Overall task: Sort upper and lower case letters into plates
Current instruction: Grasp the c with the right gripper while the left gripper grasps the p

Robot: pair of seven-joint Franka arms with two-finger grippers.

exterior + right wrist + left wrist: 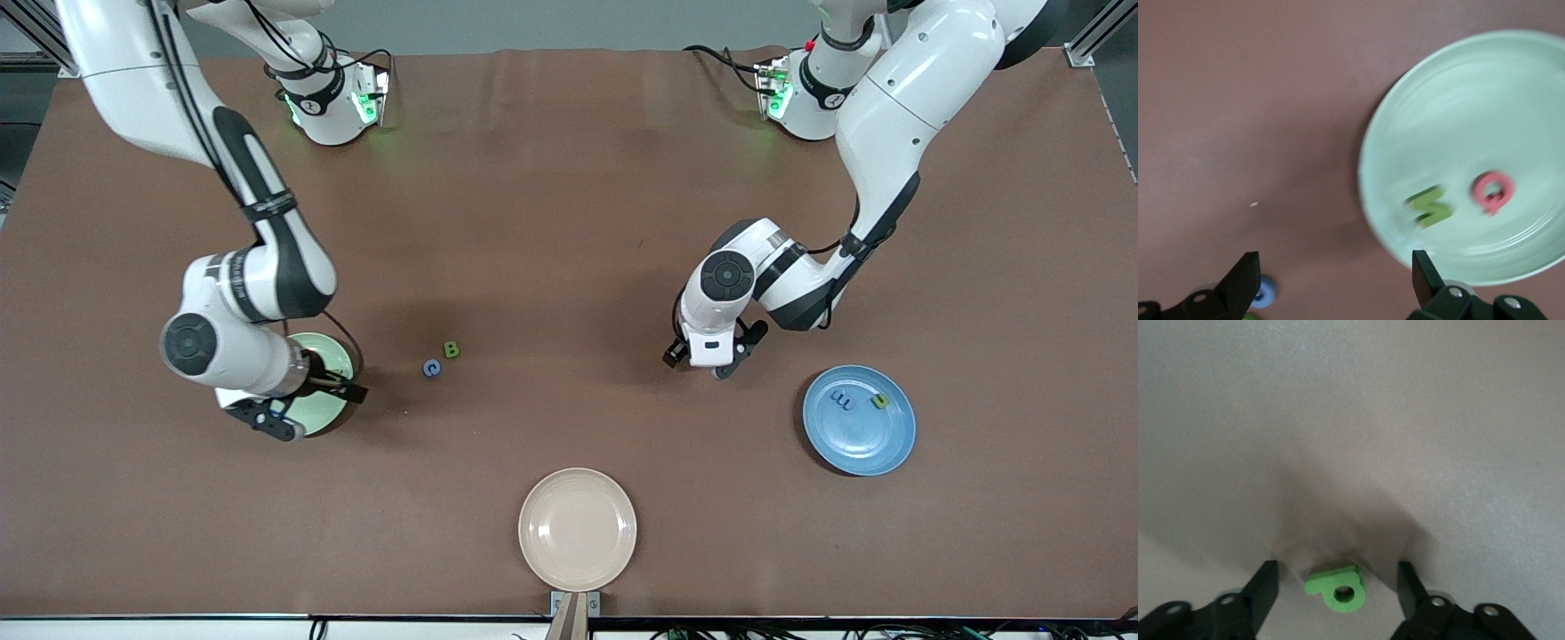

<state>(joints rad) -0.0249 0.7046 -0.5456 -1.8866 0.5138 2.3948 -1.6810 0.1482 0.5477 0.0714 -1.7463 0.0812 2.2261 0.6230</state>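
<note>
My left gripper (714, 360) is open, low over the bare table beside the blue plate (858, 444). In the left wrist view a small green letter (1335, 589) lies flat between its fingers (1265, 587). The blue plate holds a blue m (841, 401) and a small green letter (879, 401). My right gripper (313, 407) is open and empty over the edge of the mint green plate (342, 356). This plate (1511, 80) holds a green N (1429, 206) and a pink Q (1493, 191). A green B (452, 349) and a blue Q (432, 367) lie on the table beside it. The blue x is out of view.
A beige plate (577, 569) lies empty at the table's edge nearest the front camera, midway along it. Both arm bases stand at the edge farthest from that camera.
</note>
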